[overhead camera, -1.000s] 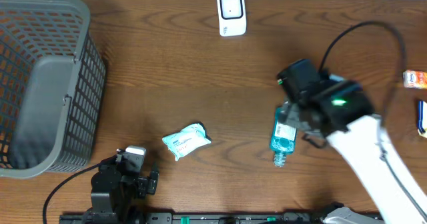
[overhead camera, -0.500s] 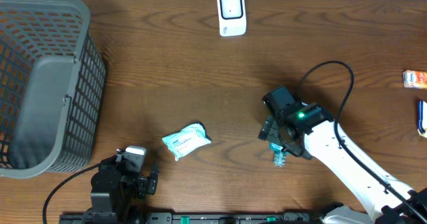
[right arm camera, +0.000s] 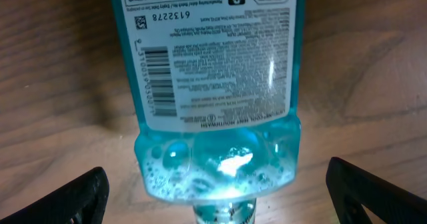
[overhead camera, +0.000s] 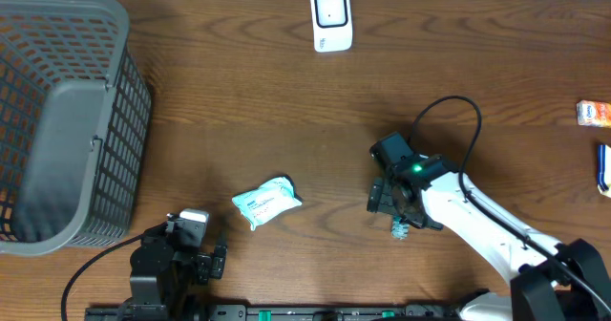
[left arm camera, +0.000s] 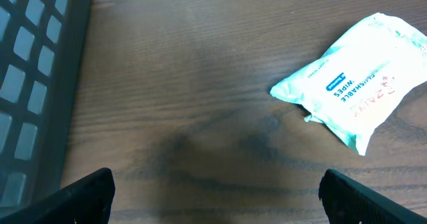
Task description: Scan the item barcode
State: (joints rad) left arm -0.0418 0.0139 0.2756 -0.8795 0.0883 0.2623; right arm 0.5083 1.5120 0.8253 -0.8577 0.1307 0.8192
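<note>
One basket (overhead camera: 57,10), one scanner (overhead camera: 331,19), one wipes pack (overhead camera: 266,202), one blue bottle (right arm camera: 213,64), two small items (overhead camera: 593,113) (overhead camera: 604,168) far right.

Can see only the cap end of the bottle (overhead camera: 399,229) from overhead, with the rest buried under the right gripper (overhead camera: 393,206). From the right wrist, cut off at the top edge and again at the neck below. Cannot read the small print on the label (right arm camera: 213,57). Cannot make out the face of the far scanner (overhead camera: 331,19): too small. Loses the basket (overhead camera: 124,101) past the left edge overhead, and catches only a blurred corner of it from the left wrist. Clips the wipes packet (left arm camera: 360,84) at the right edge there. Cannot identify the orange box (overhead camera: 594,113) or the blue-and-white thing (overhead camera: 604,168), both cut by the right edge. Shows only the fingertips (left arm camera: 87,197) of the left gripper (left arm camera: 217,197).
</note>
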